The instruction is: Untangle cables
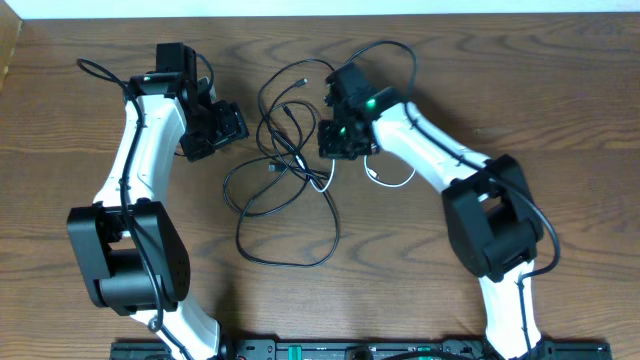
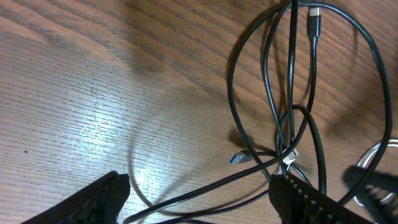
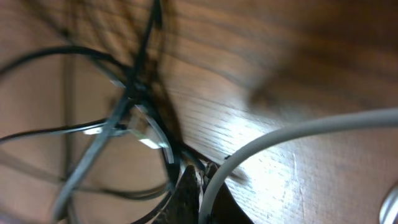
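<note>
The cables lie in a loose tangle of black loops on the table's middle, with a white cable curling out beside the right arm. My left gripper stands open just left of the tangle. In the left wrist view two black cords run between the left gripper's spread fingers without being pinched; a blue plug lies beyond. My right gripper sits at the tangle's right edge. In the right wrist view the right gripper is shut on the white cable, which arcs off to the right.
The wooden table stretches bare to the right and left of the arms. A black rail runs along the front edge. Another plug end lies at the tangle's far side.
</note>
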Controlling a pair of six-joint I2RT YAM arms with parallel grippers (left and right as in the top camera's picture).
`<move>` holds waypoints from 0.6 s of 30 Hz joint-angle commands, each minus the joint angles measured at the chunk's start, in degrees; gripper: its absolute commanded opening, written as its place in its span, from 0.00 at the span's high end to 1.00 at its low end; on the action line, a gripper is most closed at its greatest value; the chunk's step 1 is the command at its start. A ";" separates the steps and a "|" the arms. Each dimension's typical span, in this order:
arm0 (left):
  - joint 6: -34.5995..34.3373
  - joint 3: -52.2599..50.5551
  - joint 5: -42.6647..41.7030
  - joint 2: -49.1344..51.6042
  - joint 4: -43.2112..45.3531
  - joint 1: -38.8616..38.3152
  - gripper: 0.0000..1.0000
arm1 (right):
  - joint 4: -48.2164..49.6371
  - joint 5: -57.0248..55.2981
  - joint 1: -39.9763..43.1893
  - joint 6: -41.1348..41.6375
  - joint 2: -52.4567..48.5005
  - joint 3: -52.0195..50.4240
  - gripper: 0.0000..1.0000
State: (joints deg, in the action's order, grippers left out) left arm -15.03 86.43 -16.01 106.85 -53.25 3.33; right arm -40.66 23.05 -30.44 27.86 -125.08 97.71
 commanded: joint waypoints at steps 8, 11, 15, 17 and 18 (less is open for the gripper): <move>-0.11 -0.20 -0.02 0.63 0.00 0.09 0.23 | 1.07 43.34 17.14 -14.91 21.49 0.22 0.99; -0.11 -0.20 -0.02 0.63 0.00 0.09 0.23 | 1.05 50.07 23.19 -14.88 27.54 0.22 0.99; -0.11 -0.20 -0.02 0.63 0.00 0.09 0.23 | 0.74 51.49 29.55 -14.82 33.73 0.22 0.99; -0.11 -0.20 -0.02 0.63 0.00 0.09 0.23 | 0.42 51.15 31.67 -14.82 35.82 0.22 0.99; -0.11 -0.20 -0.02 0.63 0.00 0.09 0.23 | -0.11 50.49 32.24 -14.84 36.46 0.22 0.99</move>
State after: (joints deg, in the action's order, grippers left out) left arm -15.03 86.43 -16.01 106.85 -53.28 3.33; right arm -39.86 69.47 0.38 14.37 -90.30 97.67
